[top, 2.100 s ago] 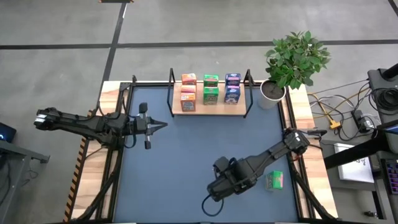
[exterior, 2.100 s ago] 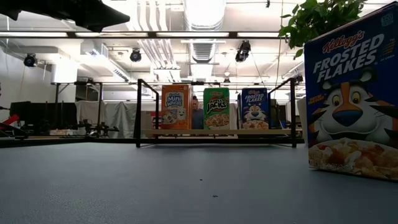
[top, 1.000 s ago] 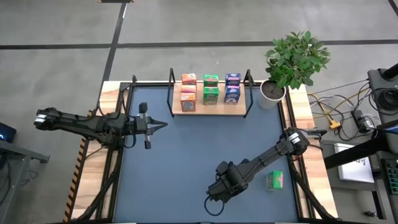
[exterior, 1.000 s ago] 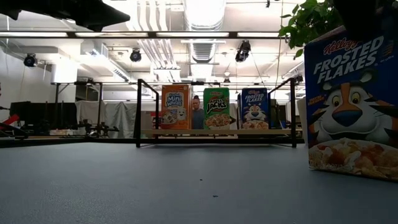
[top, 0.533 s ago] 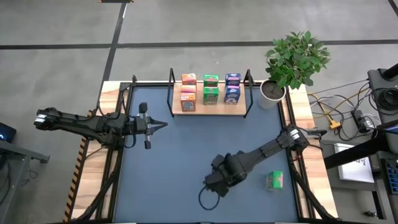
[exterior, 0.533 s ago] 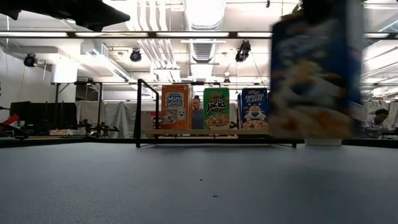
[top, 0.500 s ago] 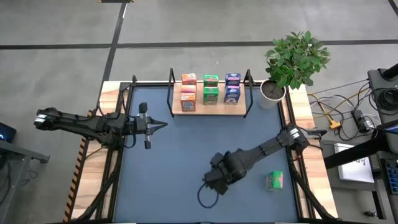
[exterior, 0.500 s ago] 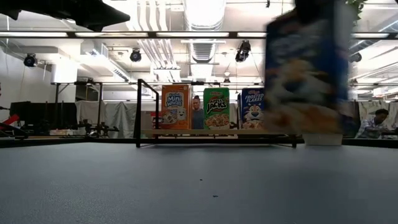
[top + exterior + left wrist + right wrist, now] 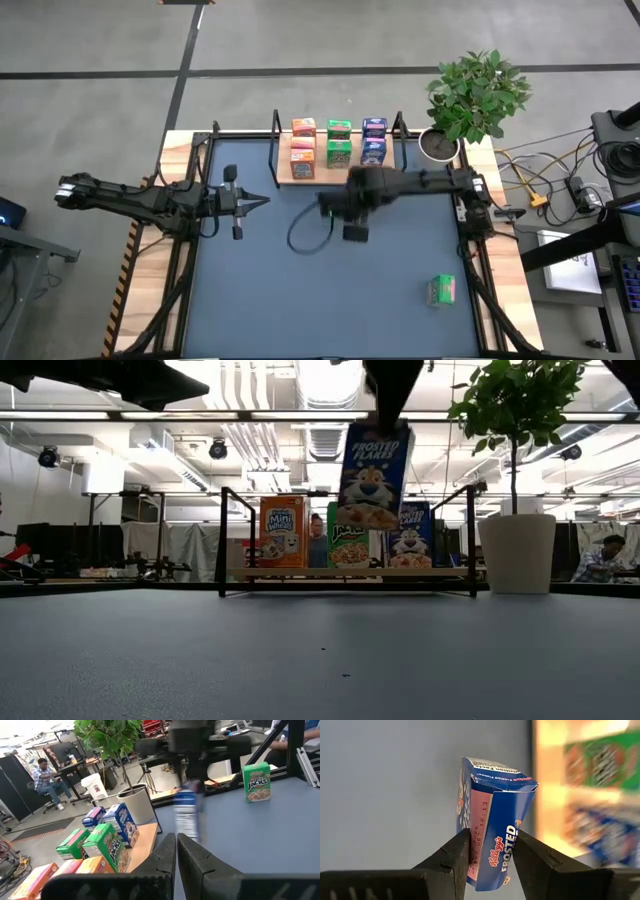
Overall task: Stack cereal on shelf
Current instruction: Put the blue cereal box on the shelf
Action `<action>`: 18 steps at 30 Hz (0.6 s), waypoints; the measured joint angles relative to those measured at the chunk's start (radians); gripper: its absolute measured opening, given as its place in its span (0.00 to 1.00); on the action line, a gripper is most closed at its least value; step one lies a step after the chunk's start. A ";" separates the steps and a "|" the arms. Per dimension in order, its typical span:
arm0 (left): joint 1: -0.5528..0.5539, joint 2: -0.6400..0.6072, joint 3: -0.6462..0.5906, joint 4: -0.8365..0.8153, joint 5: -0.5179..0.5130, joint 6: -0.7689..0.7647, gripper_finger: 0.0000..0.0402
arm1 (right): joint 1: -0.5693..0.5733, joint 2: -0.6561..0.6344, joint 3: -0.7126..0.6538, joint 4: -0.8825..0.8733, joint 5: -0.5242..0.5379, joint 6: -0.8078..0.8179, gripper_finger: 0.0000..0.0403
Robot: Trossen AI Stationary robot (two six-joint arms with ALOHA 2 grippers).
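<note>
A blue Frosted Flakes box (image 9: 375,475) hangs in the air in front of the shelf (image 9: 335,178), below my right gripper (image 9: 383,418), which is shut on it. In the high view this gripper (image 9: 352,212) is just short of the shelf's near edge. The light-wood shelf (image 9: 350,572) carries orange (image 9: 302,160), green (image 9: 339,152) and blue (image 9: 373,152) boxes standing upright. One green box (image 9: 441,290) stands on the table near the right edge. My left gripper (image 9: 262,200) waits, shut, at the table's left side, touching nothing. My right gripper pinches the blue box's upper end (image 9: 492,842) between its two fingers (image 9: 457,855), coming from above and pointing down. The box is lifted clear of the table and hangs below the fingers, slightly tilted. Its narrow side panel (image 9: 507,845) looks creased between the fingers.
A potted plant (image 9: 475,95) in a white pot (image 9: 517,555) stands at the far right corner beside the shelf. The shelf's black posts (image 9: 223,540) rise at its ends. A cable loop (image 9: 305,235) hangs under the right arm. Bare blue tabletop (image 9: 270,290) lies in the near half.
My right gripper lifted the blue box off the table near the right near side and carried it up and toward the far edge, to just in front of the shelf. The box went from standing on the table to hanging clear.
</note>
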State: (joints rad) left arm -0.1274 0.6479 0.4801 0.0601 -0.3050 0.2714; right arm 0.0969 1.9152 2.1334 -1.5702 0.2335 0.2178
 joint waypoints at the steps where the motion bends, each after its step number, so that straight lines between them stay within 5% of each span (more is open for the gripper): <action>1: 0.000 0.000 0.000 0.000 0.000 0.000 0.00 | -0.025 -0.004 -0.001 0.000 0.005 -0.090 0.32; 6: 0.000 0.000 0.000 -0.012 0.000 -0.013 0.00 | -0.147 -0.011 -0.003 -0.002 0.002 -0.353 0.30; 18: 0.000 0.000 -0.003 -0.043 0.000 -0.055 0.00 | -0.350 -0.010 -0.026 -0.001 -0.033 -0.523 0.29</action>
State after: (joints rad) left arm -0.1275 0.6483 0.4767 0.0176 -0.3050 0.2161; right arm -0.2535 1.9049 2.1078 -1.5712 0.2007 -0.3049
